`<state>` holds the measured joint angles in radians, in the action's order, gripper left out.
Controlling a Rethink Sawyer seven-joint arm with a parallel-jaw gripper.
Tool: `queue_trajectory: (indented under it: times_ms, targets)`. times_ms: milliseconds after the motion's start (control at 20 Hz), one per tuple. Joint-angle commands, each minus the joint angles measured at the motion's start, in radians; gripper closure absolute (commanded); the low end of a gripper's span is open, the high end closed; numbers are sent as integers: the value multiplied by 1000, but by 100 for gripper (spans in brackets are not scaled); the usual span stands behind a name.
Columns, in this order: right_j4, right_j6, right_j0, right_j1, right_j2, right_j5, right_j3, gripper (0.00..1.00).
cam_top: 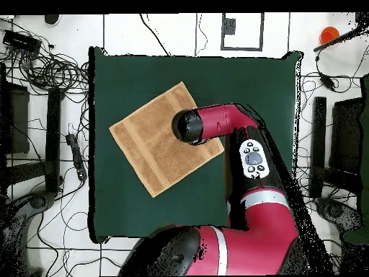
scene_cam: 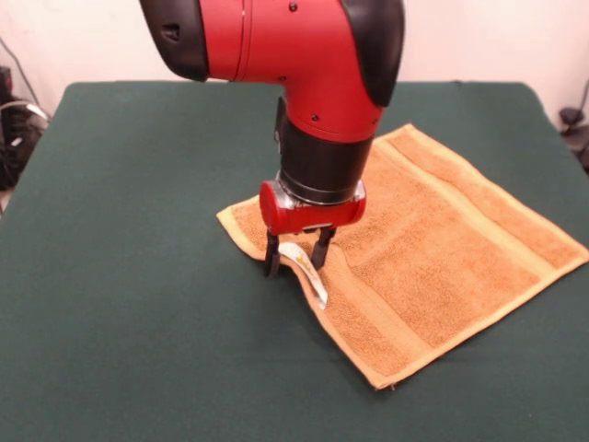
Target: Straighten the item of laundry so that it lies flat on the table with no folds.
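Observation:
The golden-orange towel (scene_cam: 433, 249) lies spread on the dark green table (scene_cam: 129, 322), right of centre, with paler border bands along two sides. My gripper (scene_cam: 295, 255) stands at the towel's left edge, pointing straight down. Its fingers (scene_cam: 271, 259) are open around a small raised ridge of the hem, where the white label (scene_cam: 311, 273) curls up. The rest of the towel lies flat. In the overhead view the towel (cam_top: 155, 148) sits as a diamond on the table (cam_top: 122, 209), and the arm's wrist (cam_top: 191, 124) hides the gripper.
The red and black arm (scene_cam: 304, 55) comes down from the top centre over the towel's left edge. Cables, stands and equipment (cam_top: 43, 72) surround the table on the floor. An orange object (cam_top: 329, 33) sits beyond the table's corner.

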<state>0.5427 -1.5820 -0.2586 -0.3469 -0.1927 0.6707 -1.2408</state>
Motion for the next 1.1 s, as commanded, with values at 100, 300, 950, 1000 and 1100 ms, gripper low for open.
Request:
queue_trajectory:
  times_ms: [100,300,950,1000,1100]
  targets:
    - [63,128,47,49,-50,67,-58,0]
    - [110,128,61,66,-32,30,-26,0]
    - [193,151,56,63,-36,16,11,0]
    - [194,152,54,61,-35,15,8,0]
    - [196,159,54,60,-35,18,9,0]
